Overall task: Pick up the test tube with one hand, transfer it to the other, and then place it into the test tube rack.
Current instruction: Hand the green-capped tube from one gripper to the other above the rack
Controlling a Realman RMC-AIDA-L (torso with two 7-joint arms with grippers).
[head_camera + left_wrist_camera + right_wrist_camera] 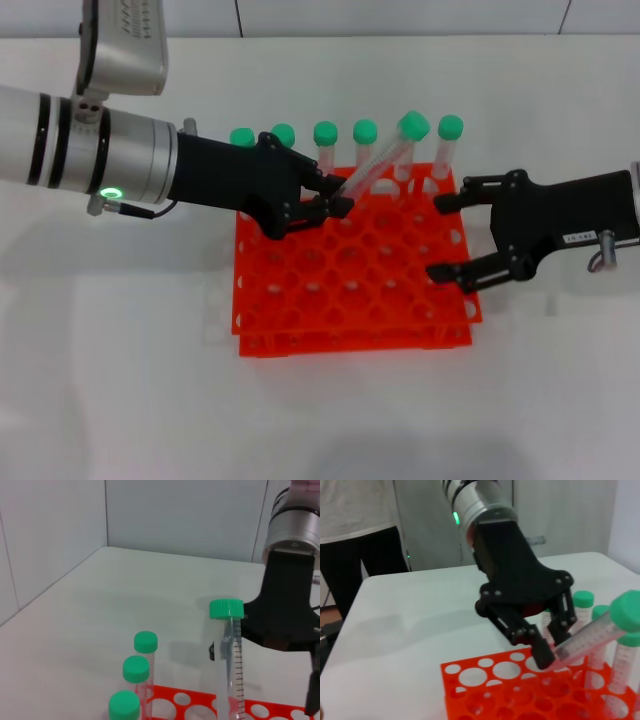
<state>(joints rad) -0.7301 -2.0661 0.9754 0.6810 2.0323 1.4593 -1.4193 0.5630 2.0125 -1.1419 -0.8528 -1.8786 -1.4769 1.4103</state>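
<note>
My left gripper is shut on the lower end of the test tube. The tube is clear with a green cap and leans over the back rows of the orange-red test tube rack. The right wrist view shows the same grip, left gripper clamped on the tilted tube. My right gripper, with a white label on its wrist, hangs open over the rack's right edge, a short way from the tube. In the left wrist view the held tube rises with its cap up.
Several more green-capped tubes stand in the rack's back row, and three of them appear in the left wrist view. The rack sits on a white table. A person stands beyond the table's left edge.
</note>
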